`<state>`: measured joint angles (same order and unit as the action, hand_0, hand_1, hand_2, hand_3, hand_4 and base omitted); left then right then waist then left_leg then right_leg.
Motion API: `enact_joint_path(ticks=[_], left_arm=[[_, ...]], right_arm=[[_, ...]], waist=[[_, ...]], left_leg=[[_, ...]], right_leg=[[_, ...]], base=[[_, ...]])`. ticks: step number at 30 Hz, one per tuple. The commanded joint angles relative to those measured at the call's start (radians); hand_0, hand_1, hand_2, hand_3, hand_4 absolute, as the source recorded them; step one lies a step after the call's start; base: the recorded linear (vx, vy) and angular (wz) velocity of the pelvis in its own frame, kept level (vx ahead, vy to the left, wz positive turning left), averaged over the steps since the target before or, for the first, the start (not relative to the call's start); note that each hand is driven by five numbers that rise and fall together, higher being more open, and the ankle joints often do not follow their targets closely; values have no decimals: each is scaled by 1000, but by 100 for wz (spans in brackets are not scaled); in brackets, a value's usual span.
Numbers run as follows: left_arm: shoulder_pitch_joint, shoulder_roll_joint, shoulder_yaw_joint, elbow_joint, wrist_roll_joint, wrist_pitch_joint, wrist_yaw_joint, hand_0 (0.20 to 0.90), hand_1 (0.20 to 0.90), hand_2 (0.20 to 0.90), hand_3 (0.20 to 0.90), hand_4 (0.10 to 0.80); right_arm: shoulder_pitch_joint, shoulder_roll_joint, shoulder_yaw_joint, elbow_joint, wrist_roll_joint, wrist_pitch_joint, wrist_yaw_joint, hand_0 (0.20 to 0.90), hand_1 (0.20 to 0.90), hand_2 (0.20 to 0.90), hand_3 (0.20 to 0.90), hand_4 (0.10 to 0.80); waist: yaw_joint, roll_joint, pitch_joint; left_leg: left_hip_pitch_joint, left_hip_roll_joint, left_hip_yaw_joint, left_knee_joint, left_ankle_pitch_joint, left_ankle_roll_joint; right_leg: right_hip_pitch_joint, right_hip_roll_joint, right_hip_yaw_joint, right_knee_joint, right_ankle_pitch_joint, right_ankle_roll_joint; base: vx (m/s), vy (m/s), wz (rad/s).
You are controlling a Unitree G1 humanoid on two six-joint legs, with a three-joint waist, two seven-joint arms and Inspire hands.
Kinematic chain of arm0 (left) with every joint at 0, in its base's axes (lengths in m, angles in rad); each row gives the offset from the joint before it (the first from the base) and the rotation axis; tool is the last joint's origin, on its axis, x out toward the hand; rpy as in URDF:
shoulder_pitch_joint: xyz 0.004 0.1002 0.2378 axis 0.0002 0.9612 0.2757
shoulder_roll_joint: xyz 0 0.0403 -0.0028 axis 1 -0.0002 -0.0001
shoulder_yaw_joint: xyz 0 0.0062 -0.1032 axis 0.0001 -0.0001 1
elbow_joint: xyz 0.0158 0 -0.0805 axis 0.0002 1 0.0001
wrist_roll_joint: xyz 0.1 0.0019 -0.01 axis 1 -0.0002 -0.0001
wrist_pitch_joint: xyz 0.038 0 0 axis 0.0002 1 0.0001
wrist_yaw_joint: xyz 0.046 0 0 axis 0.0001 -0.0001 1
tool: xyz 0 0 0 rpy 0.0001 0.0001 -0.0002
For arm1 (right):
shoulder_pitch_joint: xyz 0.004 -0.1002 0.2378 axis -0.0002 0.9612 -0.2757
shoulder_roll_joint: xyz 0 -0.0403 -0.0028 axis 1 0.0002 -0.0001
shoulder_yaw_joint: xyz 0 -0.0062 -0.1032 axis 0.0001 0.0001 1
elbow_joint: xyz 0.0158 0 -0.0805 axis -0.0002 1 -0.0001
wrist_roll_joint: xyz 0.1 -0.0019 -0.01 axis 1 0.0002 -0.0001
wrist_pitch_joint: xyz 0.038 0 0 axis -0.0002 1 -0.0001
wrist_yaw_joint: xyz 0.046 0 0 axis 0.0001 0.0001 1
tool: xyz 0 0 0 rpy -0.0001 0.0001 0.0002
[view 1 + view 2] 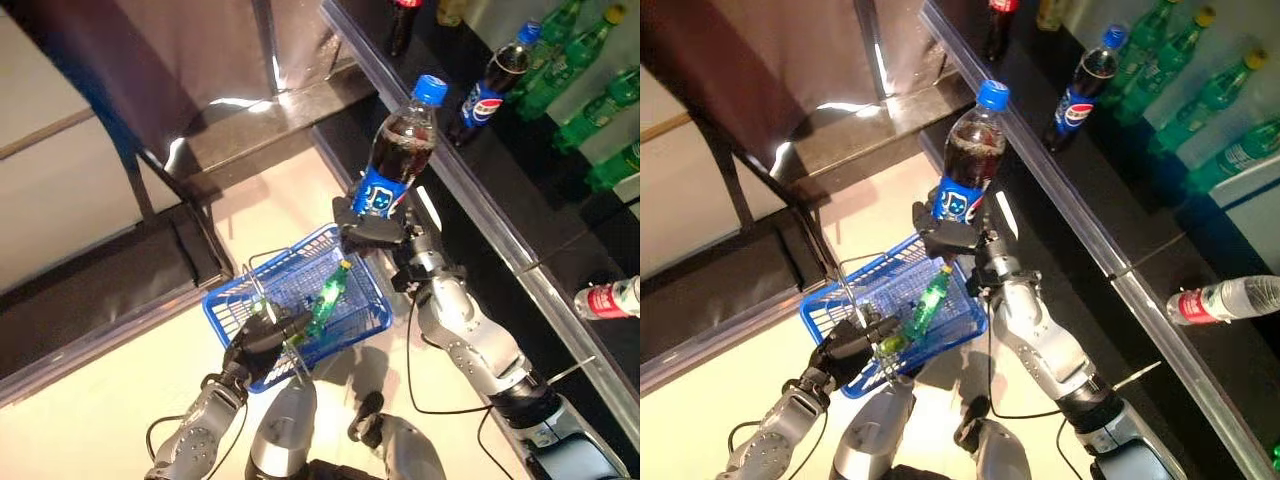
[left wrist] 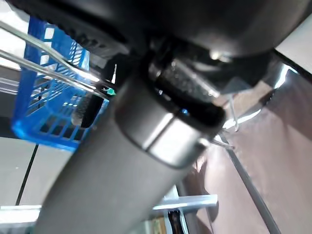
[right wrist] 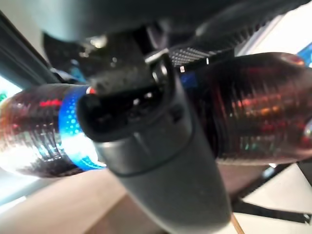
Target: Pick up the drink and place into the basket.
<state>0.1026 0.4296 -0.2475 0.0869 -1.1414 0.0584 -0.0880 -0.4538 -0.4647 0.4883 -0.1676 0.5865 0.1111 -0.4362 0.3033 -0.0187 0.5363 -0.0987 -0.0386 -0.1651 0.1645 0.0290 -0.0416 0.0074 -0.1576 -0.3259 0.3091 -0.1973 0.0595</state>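
My right hand point(image 1: 378, 232) is shut on a cola bottle point(image 1: 400, 150) with a blue cap and blue label, held upright in the air just beyond the far right corner of the blue basket point(image 1: 225, 305). In the right wrist view the dark bottle point(image 3: 263, 107) lies across my curled fingers. My left hand point(image 1: 262, 340) is shut on the basket's wire handle point(image 2: 44, 63) at its near side. A green bottle point(image 1: 328, 293) lies inside the basket.
A dark shelf point(image 1: 560, 240) with a metal rail runs along the right. On it stand a cola bottle point(image 1: 488, 90) and several green bottles point(image 1: 590, 110); a clear bottle with a red label point(image 1: 605, 298) stands there. A dark bench point(image 1: 110, 280) sits at left.
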Motion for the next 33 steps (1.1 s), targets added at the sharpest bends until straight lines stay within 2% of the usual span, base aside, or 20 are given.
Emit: enact_joint_path(ticks=[1, 7, 15, 30, 31, 33], left_arm=[[-47, 20, -6, -365, -29, -115, -223, 300, 300, 300, 200, 100], [-81, 22, -16, -424, -121, -34, -242, 300, 300, 300, 200, 100], [-122, 10, -55, -479, -151, 31, -291, 300, 300, 300, 200, 100], [-189, 1, -41, -498, -144, 88, -335, 300, 300, 300, 200, 100], [-188, 0, -39, -500, -145, 90, -340, 300, 300, 300, 200, 100], [-194, -4, -44, -506, -145, 93, -346, 300, 300, 300, 200, 100]], right_arm=[[-160, 37, 5, -109, -70, -122, -42, 300, 300, 300, 200, 100], [-152, 86, 63, -50, -70, -81, -65, 300, 300, 300, 200, 100], [-139, 137, 146, 72, -100, -62, -57, 300, 300, 300, 200, 100], [-259, 270, 172, 285, -124, -48, -108, 300, 300, 300, 200, 100], [-258, 278, 175, 300, -128, -46, -113, 300, 300, 300, 200, 100], [-255, 296, 177, 355, -143, -53, -130, 300, 300, 300, 200, 100]], waist=[[2, 24, -216], [19, 23, -222], [47, 31, -201], [100, 58, -172], [107, 55, -170], [114, 57, -167]], left_leg=[[-3, -34, -64, 74, -31, 5], [-3, -44, -92, 65, -23, 3], [-17, -54, -113, 74, -21, 4], [-32, -81, -167, 61, -3, 3], [-21, -78, -162, 63, -26, 1], [-23, -81, -163, 67, -28, 2]], right_leg=[[46, 36, -31, -53, 80, -49], [51, 36, -43, -61, 84, -45], [48, 34, -61, -51, 79, -48], [39, 18, -108, -36, 77, -48], [45, 19, -97, -29, 56, -43], [45, 16, -99, -25, 54, -42]], base=[[-9, 2, 17], [1, -2, 10], [-16, -16, 12], [6, -3, 12], [99, -29, 12], [65, -11, 5]])
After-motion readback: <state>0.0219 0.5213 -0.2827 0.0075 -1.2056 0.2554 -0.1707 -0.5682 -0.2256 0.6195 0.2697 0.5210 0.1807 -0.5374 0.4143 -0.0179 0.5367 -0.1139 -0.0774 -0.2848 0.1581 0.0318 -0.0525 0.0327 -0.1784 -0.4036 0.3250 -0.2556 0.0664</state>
